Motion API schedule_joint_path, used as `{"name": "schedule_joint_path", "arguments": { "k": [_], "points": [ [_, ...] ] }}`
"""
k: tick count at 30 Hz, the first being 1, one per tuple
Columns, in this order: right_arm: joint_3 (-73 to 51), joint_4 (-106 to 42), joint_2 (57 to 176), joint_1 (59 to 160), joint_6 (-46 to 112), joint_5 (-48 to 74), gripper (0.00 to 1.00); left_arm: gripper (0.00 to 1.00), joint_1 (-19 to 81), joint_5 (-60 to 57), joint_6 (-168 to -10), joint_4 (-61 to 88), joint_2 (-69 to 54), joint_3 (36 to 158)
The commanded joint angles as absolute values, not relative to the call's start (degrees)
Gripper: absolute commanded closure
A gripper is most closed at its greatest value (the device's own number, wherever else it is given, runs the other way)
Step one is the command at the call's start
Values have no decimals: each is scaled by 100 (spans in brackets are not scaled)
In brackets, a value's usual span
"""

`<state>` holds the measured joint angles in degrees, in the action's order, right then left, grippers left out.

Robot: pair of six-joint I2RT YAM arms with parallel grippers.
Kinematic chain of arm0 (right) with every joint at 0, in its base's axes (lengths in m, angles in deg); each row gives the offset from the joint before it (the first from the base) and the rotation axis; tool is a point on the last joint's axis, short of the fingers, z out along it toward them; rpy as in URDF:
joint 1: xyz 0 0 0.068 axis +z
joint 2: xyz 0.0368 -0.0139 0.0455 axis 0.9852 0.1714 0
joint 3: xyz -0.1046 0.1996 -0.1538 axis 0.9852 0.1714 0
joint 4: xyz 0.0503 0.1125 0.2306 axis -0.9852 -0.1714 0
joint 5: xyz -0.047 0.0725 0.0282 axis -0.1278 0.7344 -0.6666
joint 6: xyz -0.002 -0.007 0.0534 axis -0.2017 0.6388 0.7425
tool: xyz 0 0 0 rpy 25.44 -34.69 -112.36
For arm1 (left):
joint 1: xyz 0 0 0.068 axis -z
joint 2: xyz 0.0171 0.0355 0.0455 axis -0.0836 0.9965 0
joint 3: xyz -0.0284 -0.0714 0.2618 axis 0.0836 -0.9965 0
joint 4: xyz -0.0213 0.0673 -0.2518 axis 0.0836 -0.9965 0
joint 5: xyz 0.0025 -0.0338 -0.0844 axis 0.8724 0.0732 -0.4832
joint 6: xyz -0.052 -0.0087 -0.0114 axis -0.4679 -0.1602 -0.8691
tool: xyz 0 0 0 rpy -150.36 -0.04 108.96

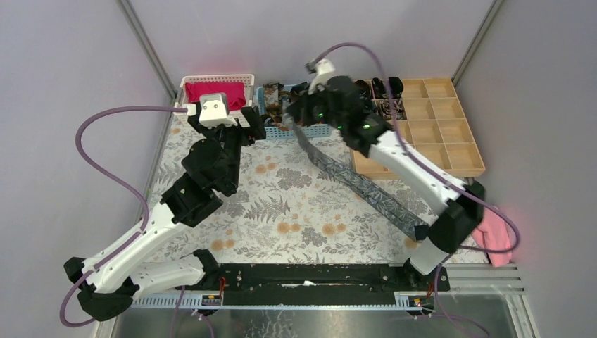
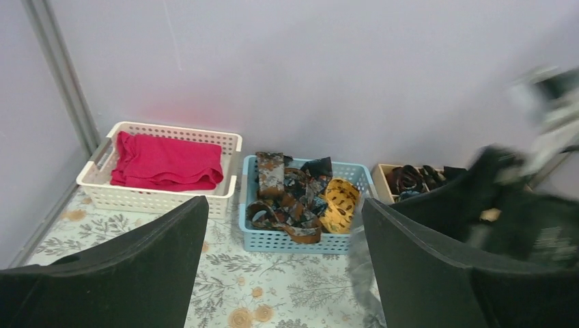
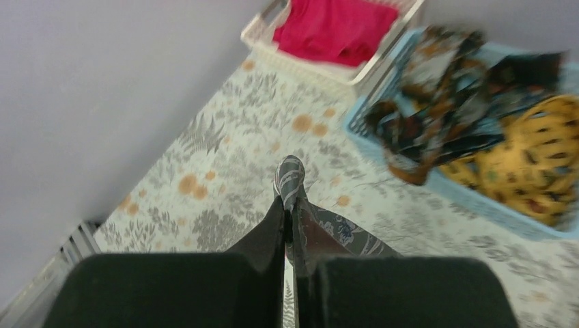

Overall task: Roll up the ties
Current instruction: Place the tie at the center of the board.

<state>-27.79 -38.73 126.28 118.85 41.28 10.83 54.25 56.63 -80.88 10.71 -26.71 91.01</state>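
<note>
The overhead view alone showed the full run of the grey tie (image 1: 366, 186): a long flat strip lying slantwise over the floral table cover (image 1: 281, 204), one end close to the near right corner by the right arm's base, the other lifted toward the middle of the far edge. The right wrist view showed what the arm hid from above. There the right gripper (image 3: 290, 205) had its fingers pressed together on that tie, the rounded tip poking out just past them and the rest trailing back underneath.

The left wrist view showed the left gripper (image 2: 283, 203) with its fingers spread wide and nothing between them, facing the far edge. It also gave the clearest look into the blue basket (image 2: 300, 244) at the middle of the far edge, which held a tangle of loose ties (image 2: 287, 198) with a yellow-orange tie (image 2: 339, 201) at its right side.

Just left of it, at the far left corner, stood a white basket (image 2: 157, 198) holding a folded magenta cloth (image 2: 167, 162). A wooden tray (image 1: 450, 134) of compartments filled the far right corner, with dark rolled ties (image 2: 408, 179) in its leftmost cells, partly covered from above by the right arm. A pink cloth (image 1: 495, 236) lay at the right edge near the near corner.
</note>
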Motion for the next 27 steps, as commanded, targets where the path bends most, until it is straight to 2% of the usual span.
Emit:
{"name": "schedule_joint_path", "arguments": {
  "k": [1, 7, 13, 27],
  "points": [
    [-3469, -3689, 13629, 12481, 4190, 1189, 100, 9, 5432, 6124, -7855, 1232, -2901, 9063],
    [-4466, -3987, 14885, 13070, 4219, 1329, 100, 9, 5431, 6455, -7796, 1168, -3318, 9179],
    [-5370, -4460, 15652, 13477, 4217, 1528, 100, 9, 5437, 6437, -7688, 1051, -3585, 9320],
    [-6565, -5334, 16527, 14121, 4426, 2170, 100, 8, 5432, 6417, -7231, 1020, -3344, 9691]
  ]
}}
